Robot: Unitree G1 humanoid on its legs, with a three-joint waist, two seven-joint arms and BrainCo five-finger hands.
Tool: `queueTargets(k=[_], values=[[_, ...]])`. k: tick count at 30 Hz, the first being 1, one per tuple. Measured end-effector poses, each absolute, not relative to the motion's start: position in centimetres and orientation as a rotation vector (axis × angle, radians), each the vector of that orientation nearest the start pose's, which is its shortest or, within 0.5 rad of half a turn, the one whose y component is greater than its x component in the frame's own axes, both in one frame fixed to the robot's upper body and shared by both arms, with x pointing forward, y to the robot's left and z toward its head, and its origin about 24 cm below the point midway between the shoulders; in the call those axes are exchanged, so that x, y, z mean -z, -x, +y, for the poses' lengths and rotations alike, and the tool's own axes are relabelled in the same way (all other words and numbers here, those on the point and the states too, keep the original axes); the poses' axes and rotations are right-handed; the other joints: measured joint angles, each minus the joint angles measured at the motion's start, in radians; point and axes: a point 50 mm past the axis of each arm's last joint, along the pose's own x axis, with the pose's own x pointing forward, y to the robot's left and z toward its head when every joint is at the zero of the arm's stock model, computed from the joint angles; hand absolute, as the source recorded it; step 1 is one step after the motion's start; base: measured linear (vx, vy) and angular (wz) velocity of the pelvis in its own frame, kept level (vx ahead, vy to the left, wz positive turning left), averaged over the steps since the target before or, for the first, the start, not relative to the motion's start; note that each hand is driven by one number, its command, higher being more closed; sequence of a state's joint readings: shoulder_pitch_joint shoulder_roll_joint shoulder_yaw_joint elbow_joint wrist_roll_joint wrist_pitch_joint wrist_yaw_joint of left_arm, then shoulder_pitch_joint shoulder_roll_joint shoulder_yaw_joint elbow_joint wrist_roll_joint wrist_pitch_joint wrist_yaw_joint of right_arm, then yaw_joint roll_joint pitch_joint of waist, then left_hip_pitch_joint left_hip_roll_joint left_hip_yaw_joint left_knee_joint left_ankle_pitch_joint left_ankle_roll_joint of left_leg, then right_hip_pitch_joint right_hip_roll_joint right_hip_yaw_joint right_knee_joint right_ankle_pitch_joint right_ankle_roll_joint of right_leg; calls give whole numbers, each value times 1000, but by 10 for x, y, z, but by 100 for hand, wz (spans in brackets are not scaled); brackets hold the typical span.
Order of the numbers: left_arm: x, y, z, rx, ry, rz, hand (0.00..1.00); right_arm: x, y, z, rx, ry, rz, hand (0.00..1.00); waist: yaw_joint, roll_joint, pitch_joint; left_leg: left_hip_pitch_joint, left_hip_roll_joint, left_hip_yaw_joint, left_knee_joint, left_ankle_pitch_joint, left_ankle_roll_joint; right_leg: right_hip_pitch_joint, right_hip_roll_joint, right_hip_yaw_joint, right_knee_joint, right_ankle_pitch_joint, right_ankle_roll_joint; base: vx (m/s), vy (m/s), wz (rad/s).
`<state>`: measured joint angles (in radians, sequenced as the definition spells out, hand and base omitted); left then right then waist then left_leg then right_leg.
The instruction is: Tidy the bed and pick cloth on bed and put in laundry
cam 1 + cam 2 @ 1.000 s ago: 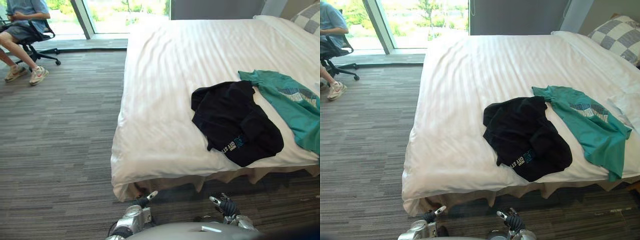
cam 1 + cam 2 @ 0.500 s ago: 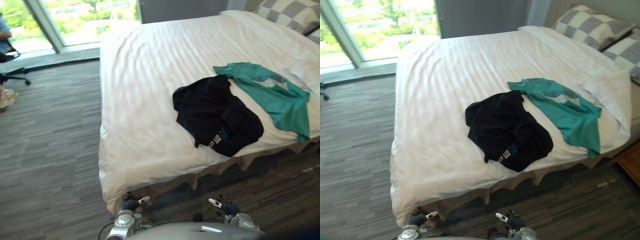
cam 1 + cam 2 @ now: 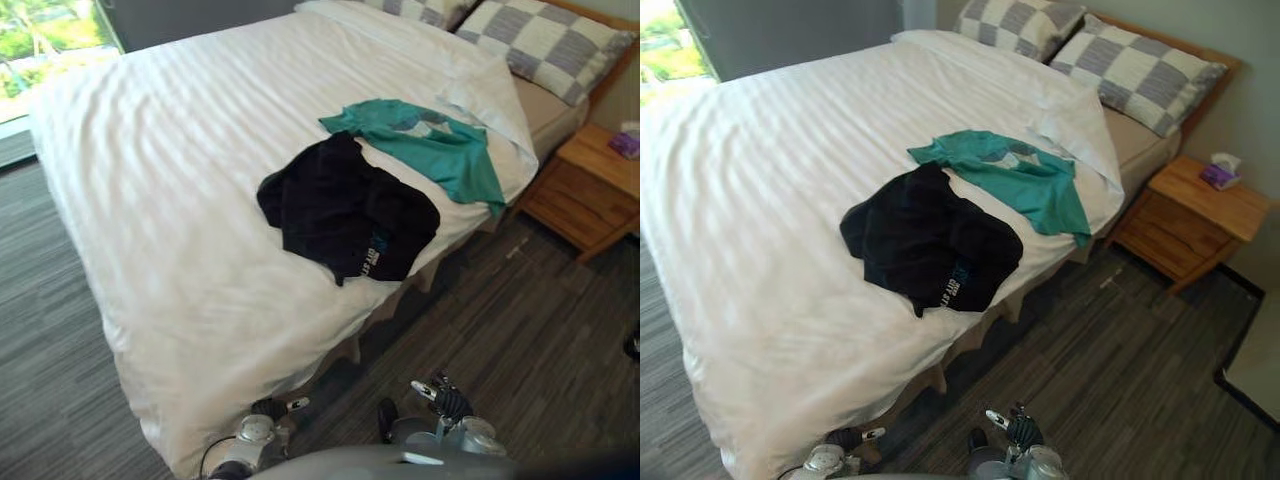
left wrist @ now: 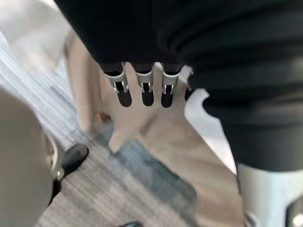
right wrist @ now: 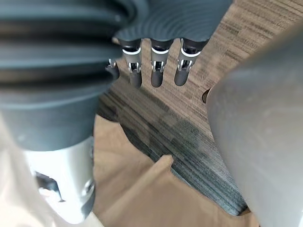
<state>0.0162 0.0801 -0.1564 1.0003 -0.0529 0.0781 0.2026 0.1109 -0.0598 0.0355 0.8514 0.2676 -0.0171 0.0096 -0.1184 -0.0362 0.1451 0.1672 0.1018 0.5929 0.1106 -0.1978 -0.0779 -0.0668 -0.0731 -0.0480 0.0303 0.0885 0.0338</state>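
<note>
Near the middle of the frame, on the white bed (image 3: 150,210), lies the black garment (image 3: 345,215), crumpled in a heap close to the mattress edge that faces me. Its upper right corner touches the teal shirt (image 3: 425,148), which is spread flatter toward the upper right, one end hanging just over the same edge. Checked pillows (image 3: 545,45) sit at the head of the bed in the upper right corner, and a wooden nightstand (image 3: 580,190) stands on the floor at the right edge of the frame.

My left robot hand (image 3: 268,409) hangs low at the bottom centre, down by the bed's skirt, and my right robot hand (image 3: 445,400) hangs just to the right of it over the floor. Both are empty, the fingers (image 4: 143,78) of the left and the fingers (image 5: 156,71) of the right hanging loose and fairly straight, well apart from either garment.

I judge this to be the approach step: no cloth is picked up yet and none of the tidying is done. The next move calls for stepping in at the bed edge, raising an arm over the mattress and closing on the black garment first, since it lies nearest, gathering enough folds that it lifts in one piece.
</note>
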Motion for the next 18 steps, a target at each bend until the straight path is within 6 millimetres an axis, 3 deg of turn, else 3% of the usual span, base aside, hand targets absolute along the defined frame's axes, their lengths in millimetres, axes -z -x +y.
queueTargets(k=[3, 4, 5, 6, 8, 10, 14, 16, 18], values=[[156, -120, 174, -126, -208, 1099, 0, 145, -127, -167, 132, -173, 951, 0, -1, 0, 2, -10, 1, 7, 43, -19, 36, -16, 26, -20, -60, 76, -44, -101, -66, -120], [157, -117, 174, -128, -208, 1103, 0, 145, -128, -166, 129, -171, 958, 0, 0, -2, 2, -5, 0, 26, 52, -30, 50, -16, 31, -27, -84, 69, -85, -138, -84, -133], [157, -117, 173, -130, -207, 1104, 0, 141, -138, -167, 127, -170, 937, 0, -11, 15, 14, 8, 17, 63, 43, -36, 46, -21, 26, -92, -74, 17, -119, -124, -34, -125], [156, -120, 170, -122, -208, 1092, 0, 139, -140, -175, 135, -145, 935, 0, -17, 37, 33, 35, 31, 108, 32, -44, 29, -61, 4, -196, 31, -26, -123, -90, 8, -99], [155, -119, 172, -128, -224, 1082, 0, 141, -136, -173, 136, -139, 954, 0, -15, 19, 39, 81, 5, 150, 40, -57, 9, -64, -32, -240, 85, -16, -118, -61, 53, -90], [157, -113, 168, -126, -226, 1096, 0, 140, -138, -172, 128, -123, 955, 0, -29, 37, 29, 106, 13, 190, 25, -53, -4, -51, -31, -289, 89, -34, -135, -30, -7, -66], [156, -116, 161, -118, -214, 1098, 0, 139, -137, -177, 152, -83, 961, 0, -32, 63, 31, 132, 14, 196, -9, -69, -38, 16, 33, -311, -81, 19, -98, -9, -56, -75], [157, -114, 158, -96, -227, 1104, 0, 138, -138, -175, 168, -89, 957, 0, -33, 60, 33, 148, 14, 202, 3, -70, -40, 39, 49, -298, -132, 89, -94, 23, -42, -57], [156, -116, 156, -94, -223, 1098, 0, 138, -137, -176, 177, -83, 962, 0, -34, 59, 36, 160, 23, 162, 28, -67, -36, 40, 75, -237, -132, 101, -98, 67, -27, -74]])
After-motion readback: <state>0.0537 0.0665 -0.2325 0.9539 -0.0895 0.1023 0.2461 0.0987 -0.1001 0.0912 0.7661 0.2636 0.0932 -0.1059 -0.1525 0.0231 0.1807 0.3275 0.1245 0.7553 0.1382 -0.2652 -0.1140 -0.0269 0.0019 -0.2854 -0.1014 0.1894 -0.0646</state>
